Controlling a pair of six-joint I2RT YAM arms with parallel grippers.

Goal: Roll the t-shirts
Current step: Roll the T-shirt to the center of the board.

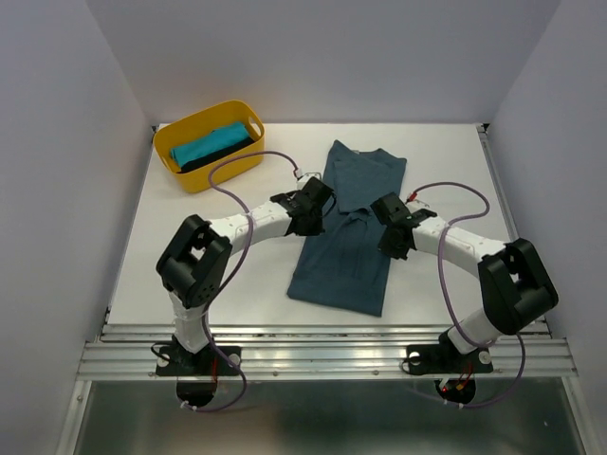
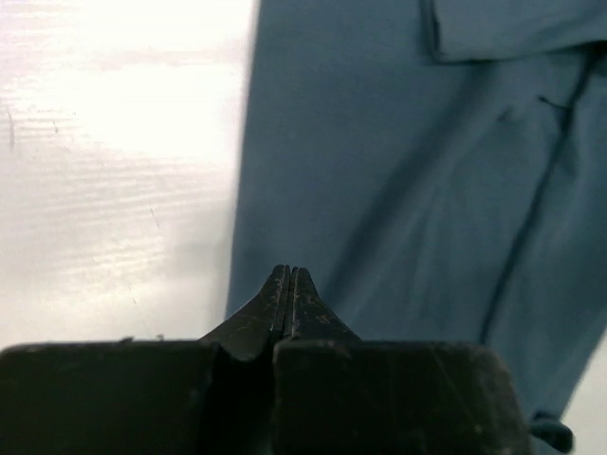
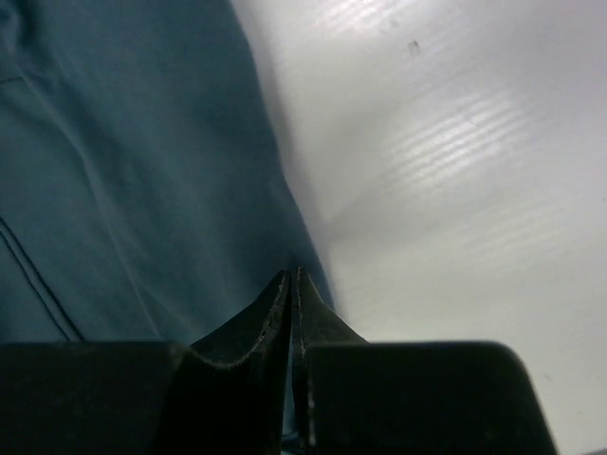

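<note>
Two hands flank the slate-blue t-shirt (image 1: 346, 248) spread flat on the tabletop (image 1: 446, 284): the left hand (image 2: 289, 275) at its left edge and the right hand (image 3: 292, 277) at its right edge, both pressed closed; whether either pinches cloth, I cannot tell. Beyond the shirt's left side, the turquoise t-shirt (image 1: 201, 145) and black t-shirt (image 1: 216, 157) lie in a yellow tub (image 1: 194, 118).

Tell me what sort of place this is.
Likely a robot test cell: plain walls box in a white table, a left arm and right arm are bolted to a metal rail at its near edge, and a blue shirt lies flat between them.
</note>
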